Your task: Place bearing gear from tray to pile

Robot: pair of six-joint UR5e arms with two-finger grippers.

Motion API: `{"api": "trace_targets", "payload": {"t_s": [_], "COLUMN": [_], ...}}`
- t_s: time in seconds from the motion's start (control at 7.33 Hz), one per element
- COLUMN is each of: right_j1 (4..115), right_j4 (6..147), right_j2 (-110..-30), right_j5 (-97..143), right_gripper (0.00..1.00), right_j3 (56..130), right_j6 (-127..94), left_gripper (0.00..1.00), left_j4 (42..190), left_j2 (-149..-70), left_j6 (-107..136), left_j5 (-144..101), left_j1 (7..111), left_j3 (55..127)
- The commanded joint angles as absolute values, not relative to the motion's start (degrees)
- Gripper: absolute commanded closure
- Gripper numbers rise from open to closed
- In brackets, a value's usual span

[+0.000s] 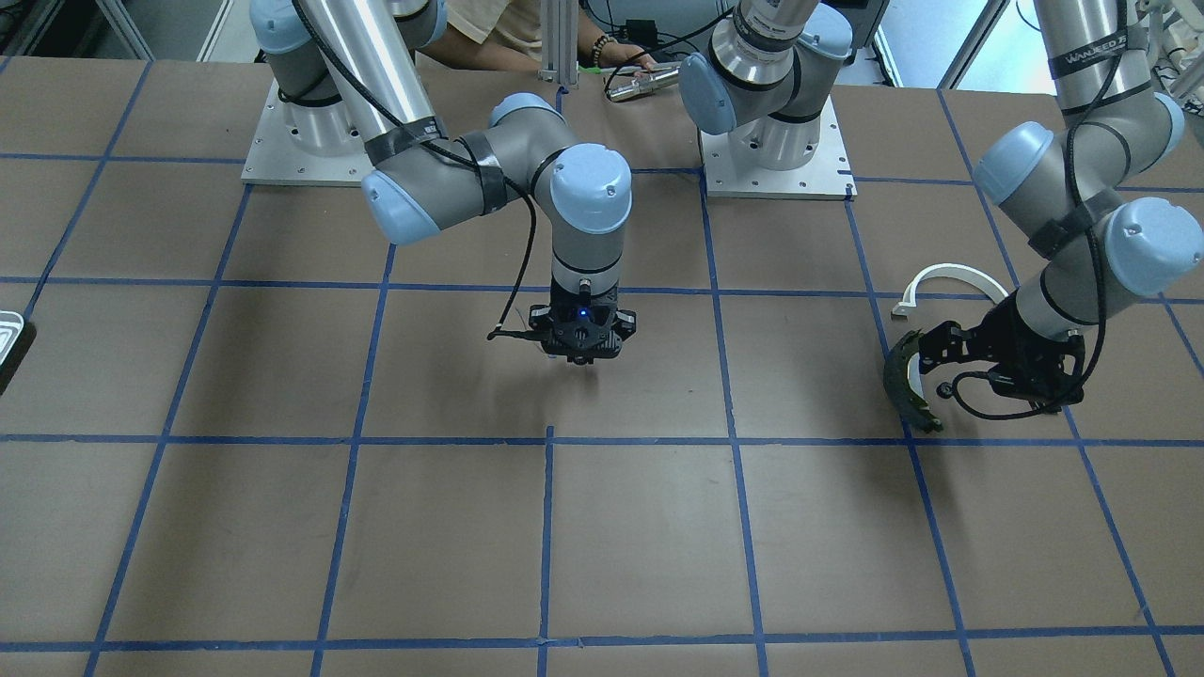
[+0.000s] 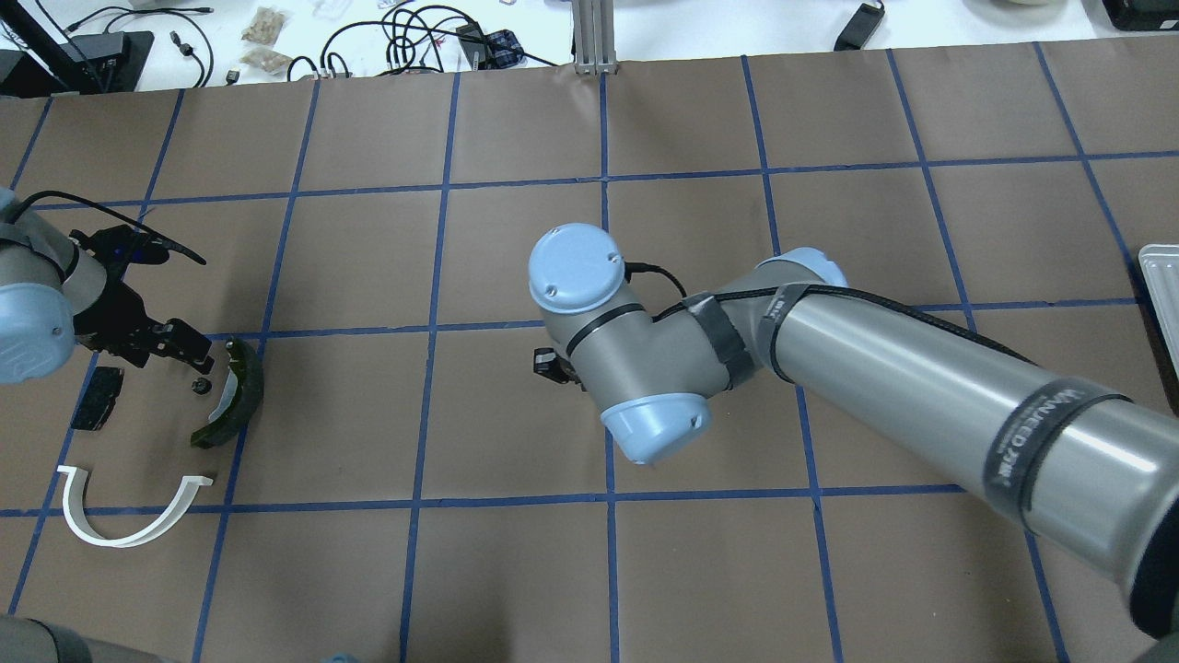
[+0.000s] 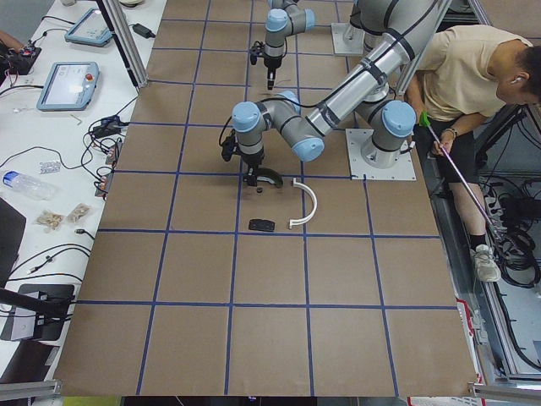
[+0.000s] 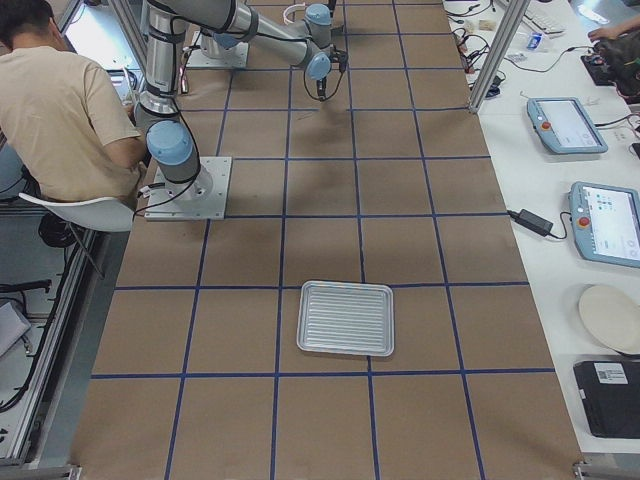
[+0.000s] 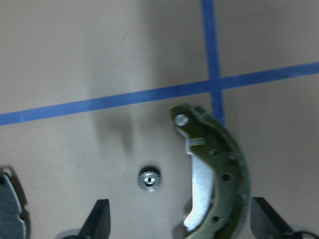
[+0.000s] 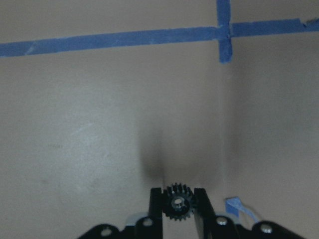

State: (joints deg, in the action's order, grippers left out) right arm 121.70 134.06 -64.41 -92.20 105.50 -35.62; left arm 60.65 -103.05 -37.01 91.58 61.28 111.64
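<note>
My right gripper (image 6: 177, 205) is shut on a small black bearing gear (image 6: 177, 208) and holds it above the bare table near the middle (image 1: 576, 353). The tray (image 4: 345, 318) lies far off on my right side, and only its edge (image 2: 1161, 276) shows in the overhead view. The pile is on my left: a white arch bracket (image 2: 120, 520), a dark brake shoe (image 2: 235, 396) with an olive rim, a black pad (image 2: 97, 398) and a small gear (image 5: 148, 179) on the table. My left gripper (image 5: 182, 221) is open and empty just above the small gear and the shoe (image 5: 214, 174).
Blue tape lines (image 1: 546, 527) grid the brown table. A person (image 3: 473, 76) sits beside the robot bases. Cables and devices (image 2: 414, 37) lie on the white bench past the table's far edge.
</note>
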Motion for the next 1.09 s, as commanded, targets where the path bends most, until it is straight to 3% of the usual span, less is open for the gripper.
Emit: {"api": "trace_targets", "payload": {"t_s": [0.0, 0.27, 0.68, 0.95], "right_j1": [120.7, 112.5, 98.1, 96.4], "right_j4": [134.1, 128.9, 114.8, 99.2], "right_j2": [-64.1, -67.2, -78.5, -80.6], "right_j5": [-92.3, -92.5, -91.8, -91.4], "right_gripper": [0.01, 0.0, 0.0, 0.0], "right_j3": [104.5, 102.8, 100.1, 90.3], "right_j6": [-36.1, -28.1, -9.3, -7.7], "left_gripper": [0.0, 0.0, 0.0, 0.0], "left_j4": [68.2, 68.8, 67.9, 63.1], "left_j2": [-101.0, -100.4, -103.4, -107.6], "left_j6": [-25.6, -15.7, 1.5, 17.7], "left_j5": [91.5, 91.4, 91.3, 88.4], "left_j1": [69.2, 76.3, 94.4, 105.2], "left_j3": [108.3, 107.1, 106.1, 106.4]}}
